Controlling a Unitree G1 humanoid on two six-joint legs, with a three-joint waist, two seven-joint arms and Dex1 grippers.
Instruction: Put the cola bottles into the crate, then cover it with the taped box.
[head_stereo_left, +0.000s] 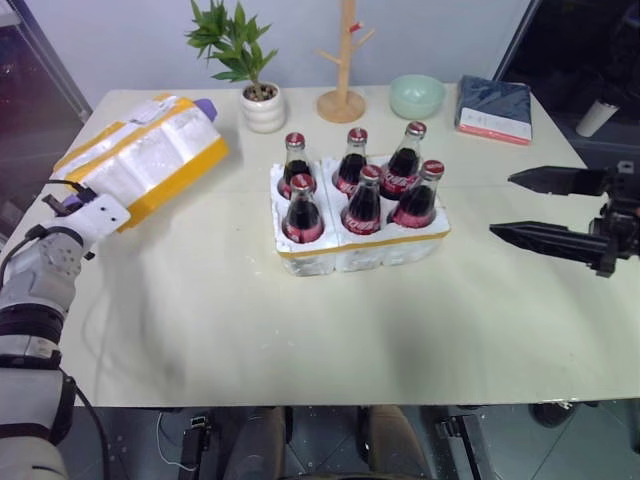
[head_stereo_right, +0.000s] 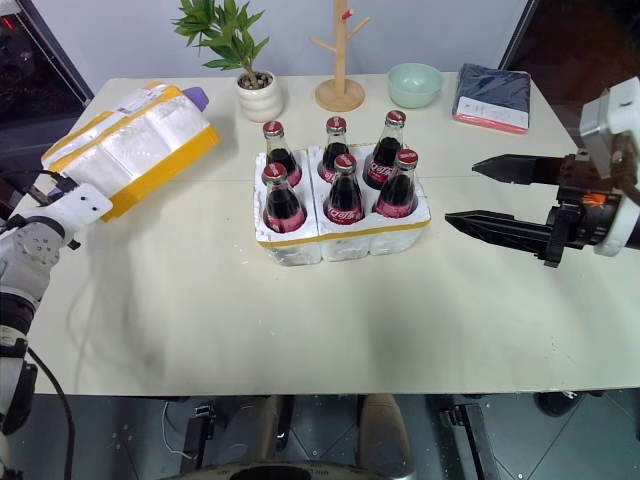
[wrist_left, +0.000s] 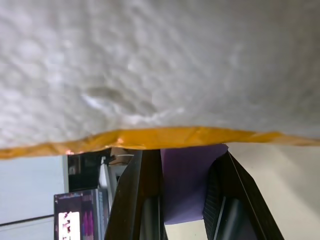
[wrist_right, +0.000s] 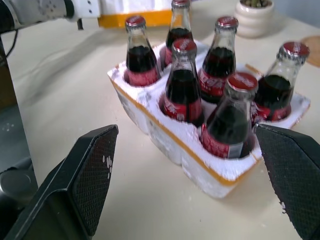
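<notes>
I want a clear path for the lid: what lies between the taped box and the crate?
Bare tabletop separates the taped box from the crate, per both eye views.

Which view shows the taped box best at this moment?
The right eye view: the whole taped box is seen tilted at the table's left, the left hand at its near end. The left wrist view gives only a close-up of its foam and tape.

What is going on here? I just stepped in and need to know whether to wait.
All six cola bottles already stand in the crate at the middle of the table. The left gripper is shut on the near edge of the taped box, which sits tilted at the table's left side, not yet over the crate. The right gripper hangs open to the right of the crate, holding nothing.
</notes>
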